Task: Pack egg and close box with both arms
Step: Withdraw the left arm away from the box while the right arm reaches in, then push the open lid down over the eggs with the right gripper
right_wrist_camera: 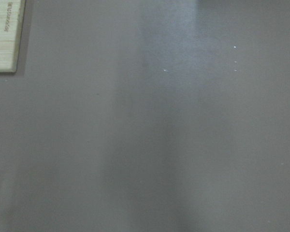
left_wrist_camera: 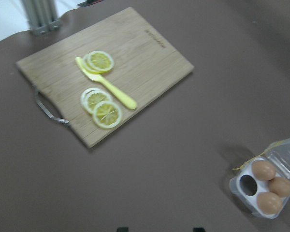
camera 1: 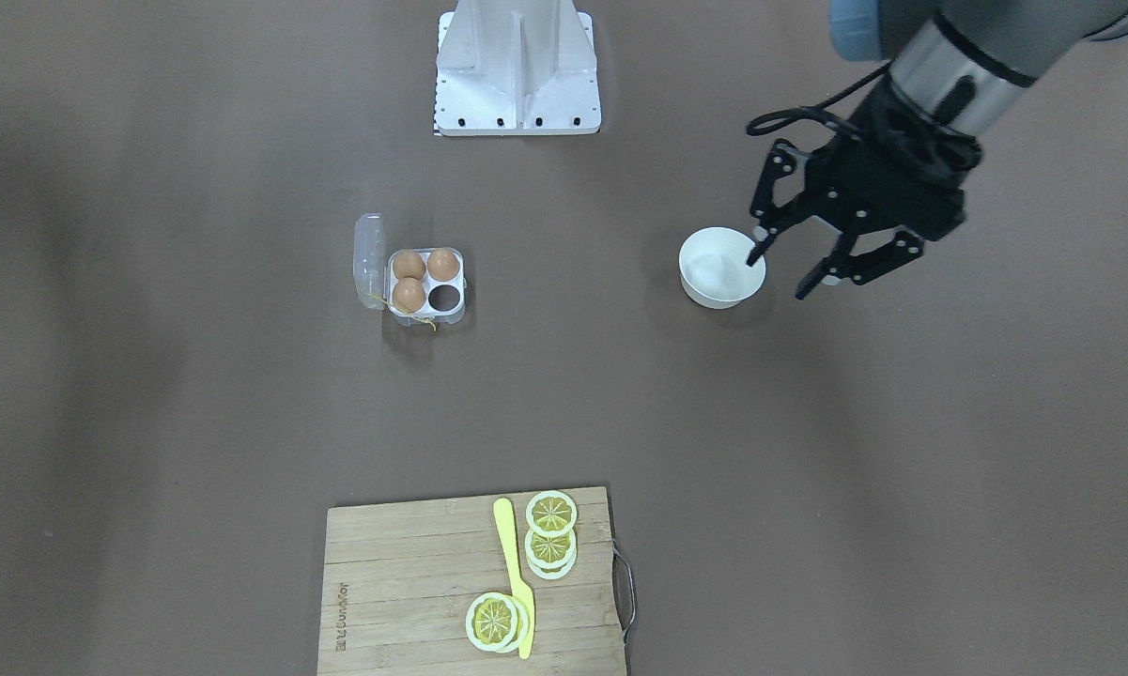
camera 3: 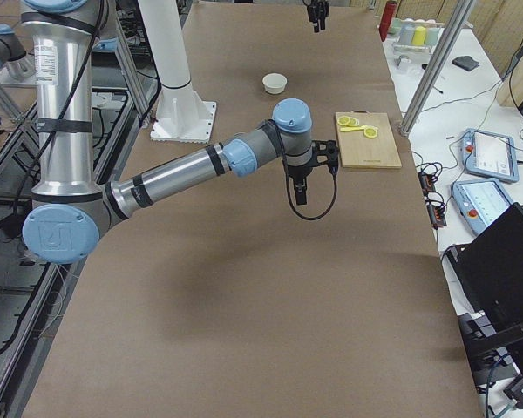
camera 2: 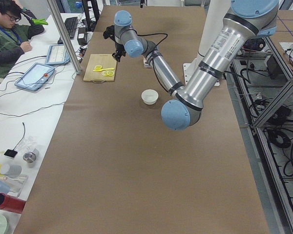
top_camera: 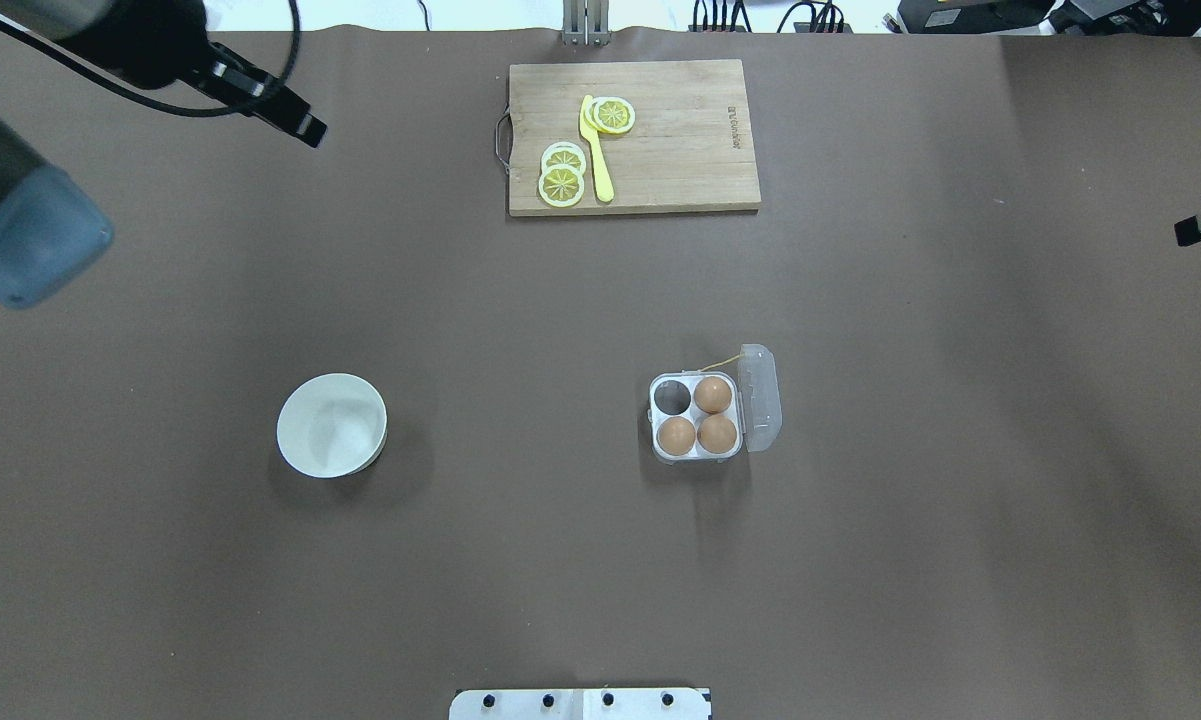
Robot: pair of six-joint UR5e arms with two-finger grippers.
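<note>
The clear box (camera 1: pixel 426 282) stands mid-table with its lid (camera 1: pixel 368 261) swung open. Three brown eggs that look alike (camera 1: pixel 409 265) (camera 1: pixel 443 264) (camera 1: pixel 409 295) sit in its cells, and one cell (camera 1: pixel 444 297) is empty. The box also shows in the overhead view (top_camera: pixel 697 416) and the left wrist view (left_wrist_camera: pixel 239 191). My left gripper (camera 1: pixel 782 272) is open and empty, raised high on the white bowl's side. My right gripper (camera 3: pixel 301 190) hangs high over the table's other end, far from the box. It is open.
The white bowl (camera 1: pixel 718 272) looks empty. A wooden cutting board (camera 1: pixel 413 582) with lemon slices (camera 1: pixel 551 514) and a yellow knife (camera 1: pixel 512 563) lies at the far edge. The white robot base (camera 1: pixel 517 75) stands at the near edge.
</note>
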